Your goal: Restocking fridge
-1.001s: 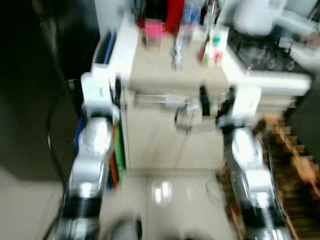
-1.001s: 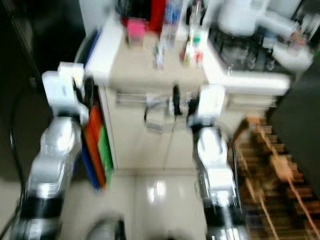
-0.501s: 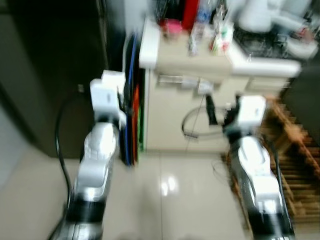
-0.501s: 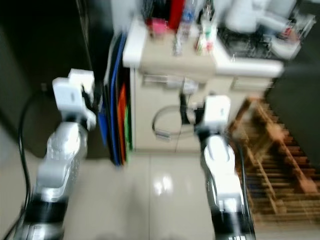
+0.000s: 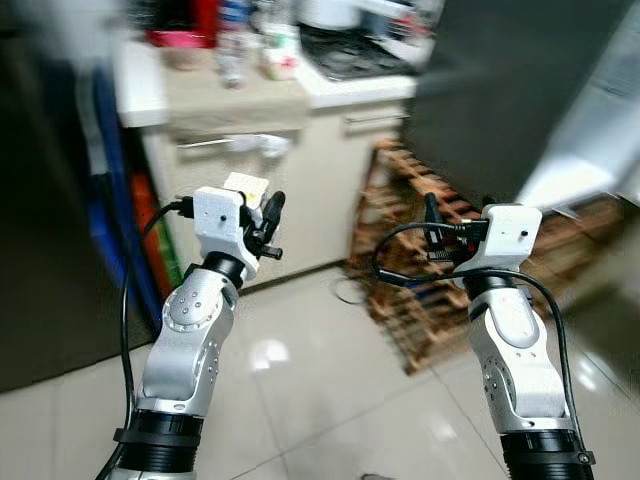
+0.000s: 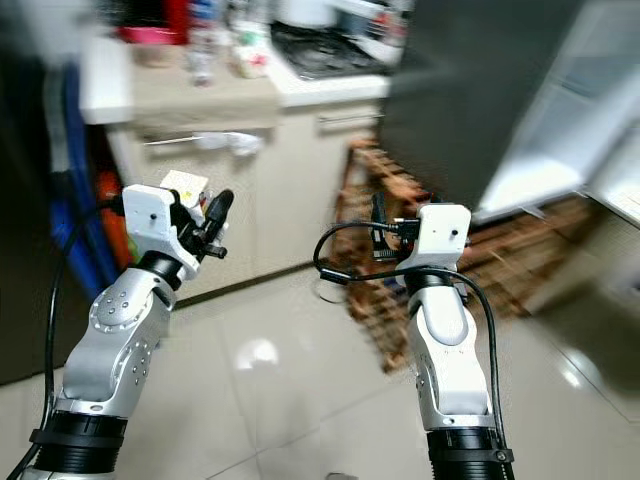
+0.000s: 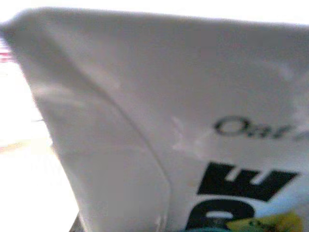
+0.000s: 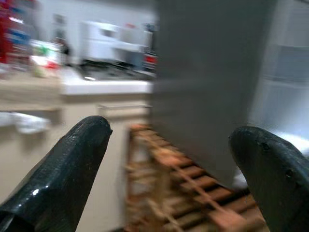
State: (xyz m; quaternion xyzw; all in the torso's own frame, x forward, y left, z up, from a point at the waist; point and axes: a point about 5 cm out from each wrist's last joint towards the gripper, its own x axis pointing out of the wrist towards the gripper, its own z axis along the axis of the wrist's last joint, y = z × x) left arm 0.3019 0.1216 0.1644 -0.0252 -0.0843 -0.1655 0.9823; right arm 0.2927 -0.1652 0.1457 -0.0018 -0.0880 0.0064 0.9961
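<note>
the left gripper (image 5: 262,215) clasps an oat drink carton (image 7: 193,125) at chest height. the right gripper (image 8: 169,174) is spread, holding nothing, facing a wooden pallet (image 5: 420,300) beside the dark fridge (image 5: 500,90).

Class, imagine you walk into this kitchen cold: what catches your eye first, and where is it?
The two silver arms raised in front: the left claw clamps a white oat drink carton, the right claw spread wide with nothing in it. Beyond lie a wooden pallet on the floor and a cluttered counter.
</note>
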